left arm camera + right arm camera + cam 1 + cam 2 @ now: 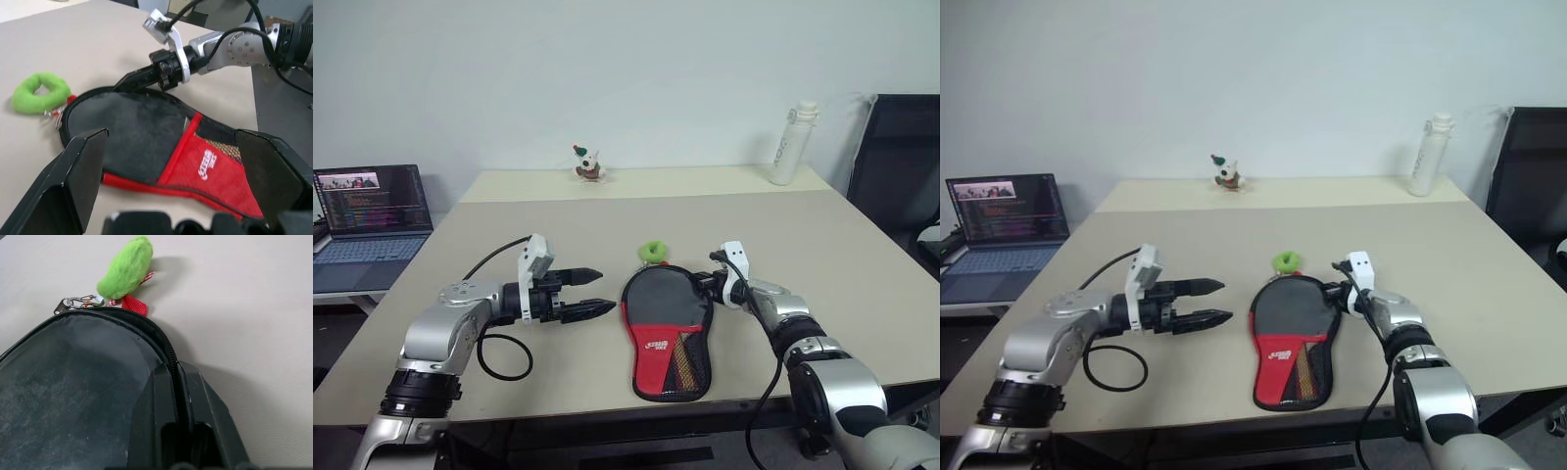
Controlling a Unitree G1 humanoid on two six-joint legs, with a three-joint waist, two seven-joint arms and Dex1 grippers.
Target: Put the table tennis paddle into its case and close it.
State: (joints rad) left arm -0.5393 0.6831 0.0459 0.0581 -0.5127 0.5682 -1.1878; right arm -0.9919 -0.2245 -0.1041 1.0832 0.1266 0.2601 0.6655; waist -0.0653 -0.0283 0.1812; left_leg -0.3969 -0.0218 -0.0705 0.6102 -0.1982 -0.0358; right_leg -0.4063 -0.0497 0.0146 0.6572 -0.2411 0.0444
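Right wrist view: right gripper (175, 382) clenched on the zipper rim of black-and-red fabric paddle-shaped case (668, 331), lying mid-table beside its green fuzzy tag (653, 252). Left gripper (590, 293) released. Paddle apparently inside; zipping remains.

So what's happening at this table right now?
The case lies flat on the table, its green tag at the far end. The right gripper is shut on the case's zippered edge near the round end. The left gripper hovers open beside the case, apart from it. Whether the paddle is inside cannot be told.
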